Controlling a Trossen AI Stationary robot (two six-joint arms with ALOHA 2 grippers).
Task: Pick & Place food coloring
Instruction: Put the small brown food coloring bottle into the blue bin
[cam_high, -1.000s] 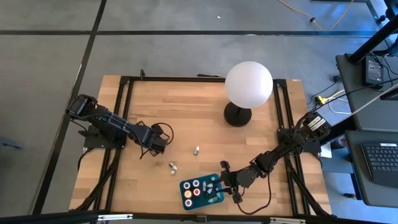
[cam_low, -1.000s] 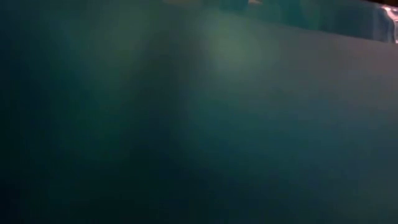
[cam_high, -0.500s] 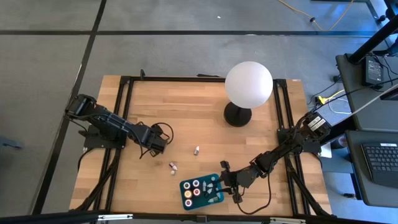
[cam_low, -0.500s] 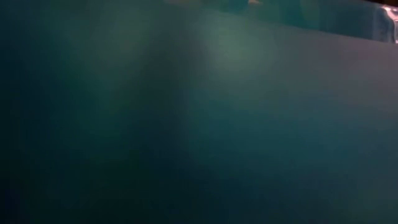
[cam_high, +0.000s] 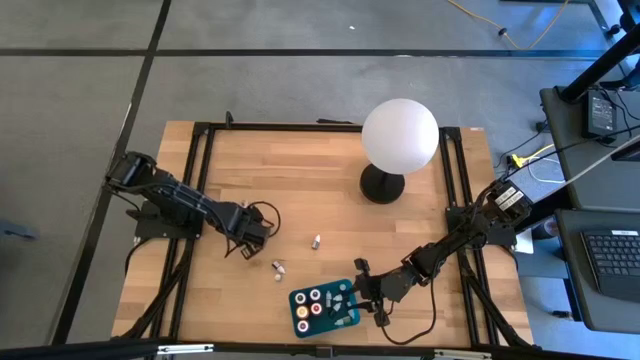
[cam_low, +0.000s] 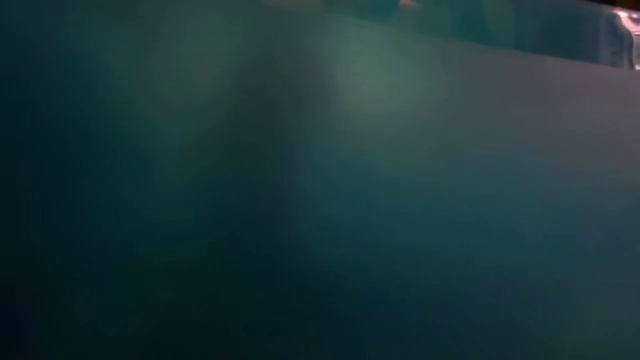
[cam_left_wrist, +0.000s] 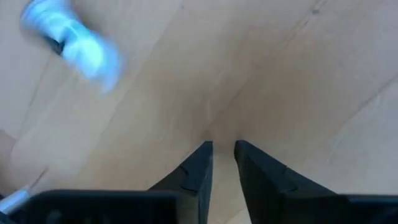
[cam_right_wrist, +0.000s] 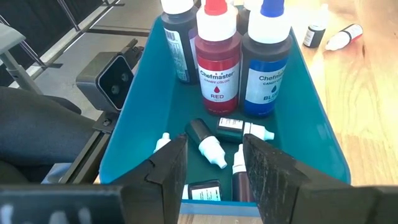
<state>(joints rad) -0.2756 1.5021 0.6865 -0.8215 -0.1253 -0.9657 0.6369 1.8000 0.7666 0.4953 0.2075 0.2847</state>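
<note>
From above, the wooden desk (cam_high: 300, 190) carries a white globe lamp (cam_high: 400, 137) toward its far edge and a teal tray (cam_high: 324, 308) at its near edge. The tray holds tall upright bottles and small bottles of food coloring (cam_high: 316, 302). Three more pieces are loose on the bare wood: a small white-capped bottle (cam_high: 316, 240) near the middle and two other little bottles (cam_high: 278, 267) closer to the tray. The left hand (cam_high: 262, 232) sits low over the desk, just beside the latter two and touching none. The right hand (cam_high: 362, 287) hangs at the tray's right end.

The level view across the desk is filled by a dim teal blur, probably the tray's wall close to the lens; nothing else can be told from it.

The left wrist view shows its two dark fingers (cam_left_wrist: 198, 168) drawn nearly together, only a narrow slit between them, with bare wood in the gap and nothing pinched. A blurred white-capped bottle (cam_left_wrist: 74, 43) lies on the wood ahead, well apart from the tips.

The right wrist view looks into the tray (cam_right_wrist: 143, 118). Its fingers (cam_right_wrist: 171, 168) stand spread above several small white-tipped bottles (cam_right_wrist: 208, 144) lying on the tray floor, gripping none. Three taller bottles, dark, red (cam_right_wrist: 217, 62) and blue (cam_right_wrist: 267, 68), stand upright at the tray's far end. Two more small bottles (cam_right_wrist: 342, 36) rest on the desk beyond it.
</note>
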